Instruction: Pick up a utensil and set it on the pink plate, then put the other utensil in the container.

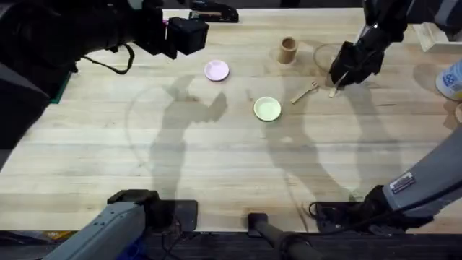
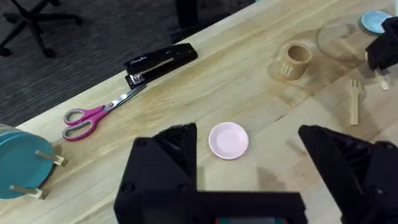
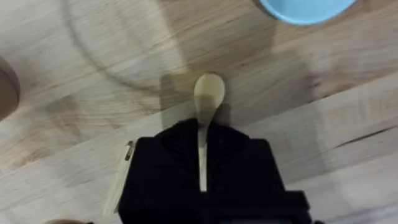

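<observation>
The right gripper is clamped on the spoon at two o'clock, the left gripper gapes over the bare pink plate, and the fork lies outside the cup: nothing placed yet.

I'm working at a lab or office bench: a pale wooden table stands on dark carpet, a rolling office chair beyond it, a black stapler and pink-handled scissors lying nearby.

Pale wooden spoon; pale wooden fork; pink plate; tan-brown container; black right pincer.
</observation>
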### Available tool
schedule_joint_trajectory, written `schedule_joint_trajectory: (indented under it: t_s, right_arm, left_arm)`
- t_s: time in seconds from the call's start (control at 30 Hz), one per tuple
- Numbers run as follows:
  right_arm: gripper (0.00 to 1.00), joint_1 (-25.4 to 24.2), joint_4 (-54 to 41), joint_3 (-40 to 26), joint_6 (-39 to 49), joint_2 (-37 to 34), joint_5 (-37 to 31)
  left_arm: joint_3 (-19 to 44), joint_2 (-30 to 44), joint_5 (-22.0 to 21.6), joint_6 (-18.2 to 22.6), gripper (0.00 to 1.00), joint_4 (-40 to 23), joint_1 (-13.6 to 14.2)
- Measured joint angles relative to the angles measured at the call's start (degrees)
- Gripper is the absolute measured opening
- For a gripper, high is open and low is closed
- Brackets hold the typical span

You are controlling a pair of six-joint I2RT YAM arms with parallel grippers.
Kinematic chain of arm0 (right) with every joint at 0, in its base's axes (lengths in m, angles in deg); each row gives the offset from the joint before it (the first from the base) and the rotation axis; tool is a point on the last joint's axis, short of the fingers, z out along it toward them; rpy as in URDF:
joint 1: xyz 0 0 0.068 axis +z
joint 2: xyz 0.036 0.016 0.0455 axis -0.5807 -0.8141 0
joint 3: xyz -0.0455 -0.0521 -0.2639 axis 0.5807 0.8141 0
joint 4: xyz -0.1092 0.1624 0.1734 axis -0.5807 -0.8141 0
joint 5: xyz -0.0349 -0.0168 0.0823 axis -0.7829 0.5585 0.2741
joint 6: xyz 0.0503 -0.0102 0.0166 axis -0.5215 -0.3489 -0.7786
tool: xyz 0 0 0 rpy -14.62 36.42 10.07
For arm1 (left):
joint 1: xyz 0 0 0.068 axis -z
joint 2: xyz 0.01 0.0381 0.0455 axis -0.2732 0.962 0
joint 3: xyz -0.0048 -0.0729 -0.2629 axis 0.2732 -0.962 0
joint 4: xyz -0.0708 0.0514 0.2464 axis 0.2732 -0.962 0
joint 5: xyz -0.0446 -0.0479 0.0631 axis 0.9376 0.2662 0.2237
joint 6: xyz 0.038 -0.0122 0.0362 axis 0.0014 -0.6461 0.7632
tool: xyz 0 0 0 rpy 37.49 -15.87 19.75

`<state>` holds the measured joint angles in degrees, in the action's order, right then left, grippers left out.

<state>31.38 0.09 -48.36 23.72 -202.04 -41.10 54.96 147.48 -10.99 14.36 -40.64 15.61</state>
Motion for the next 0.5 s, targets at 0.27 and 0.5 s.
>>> schedule_joint_trajectory:
  t_s: [0.27,0.5]
  right_arm:
    - [0.038,-0.02,-0.07,-0.07,0.04,0.00,-0.14]
    - [0.031,0.04,-2.50,-1.21,0.54,-0.39,-0.71]
  left_arm:
    - [0.00,0.00,0.01,-0.01,0.992,0.00,0.01]
    - [0.00,0.00,0.01,-0.01,0.993,0.17,-0.01]
